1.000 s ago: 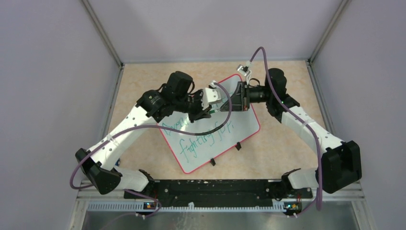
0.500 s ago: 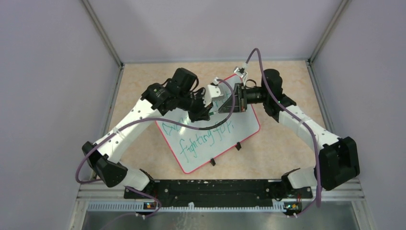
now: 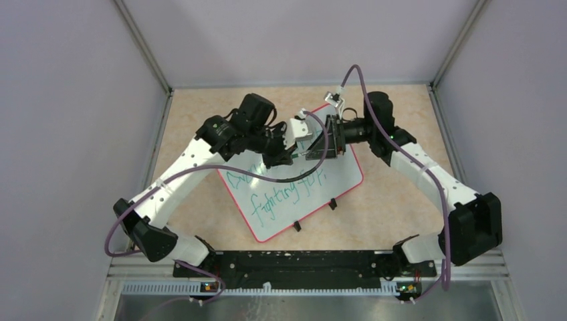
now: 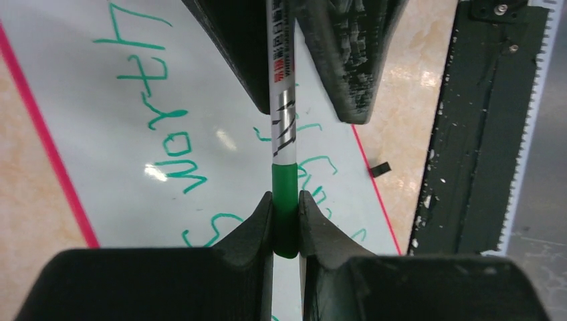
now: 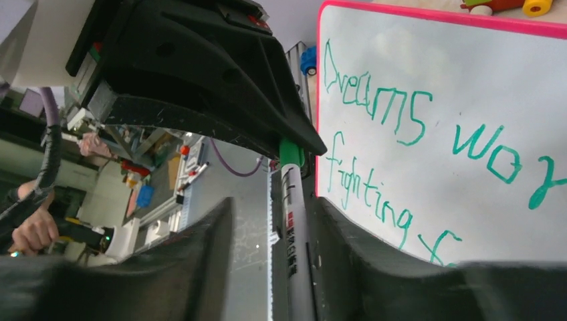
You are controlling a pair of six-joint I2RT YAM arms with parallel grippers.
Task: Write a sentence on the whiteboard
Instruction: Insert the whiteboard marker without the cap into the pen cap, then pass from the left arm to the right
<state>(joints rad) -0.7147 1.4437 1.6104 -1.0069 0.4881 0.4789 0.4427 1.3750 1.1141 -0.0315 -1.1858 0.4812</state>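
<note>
Flat white rectangular whiteboard (image 3: 342, 172) w/ thin red rim lies askew on the beige speckled table (image 3: 401, 194), mid-to-far part. One rounded corner points at the far edge. Small black feet (image 3: 332, 204) stick out on the side facing the near right corner. The green handwritten sentence (image 3: 284, 194) runs across it in two lines, "Dreams worth" above and "fighting for" below; in the top view the arms hide part of the upper line. Both arms meet over the board's far half. L gripper (image 4: 285, 208) is clamped tight on the green end of a white-barrelled marker pen (image 4: 283, 114), held over the lettering. R gripper (image 5: 274, 221) straddles the white barrel from the opposite end, jaws parted, w/ a gap showing btw barrel and finger, so no pinch. Purple cables (image 3: 445, 261) loop along both arms. The table sits in a booth: plain lilac-grey walls (image 3: 67, 134) on three sides, metal corner posts (image 3: 144, 47) at the far corners, a black base rail (image 3: 294, 262) along the near edge. The R wrist view shows blurred workroom clutter (image 5: 154, 180) beyond the table.
</note>
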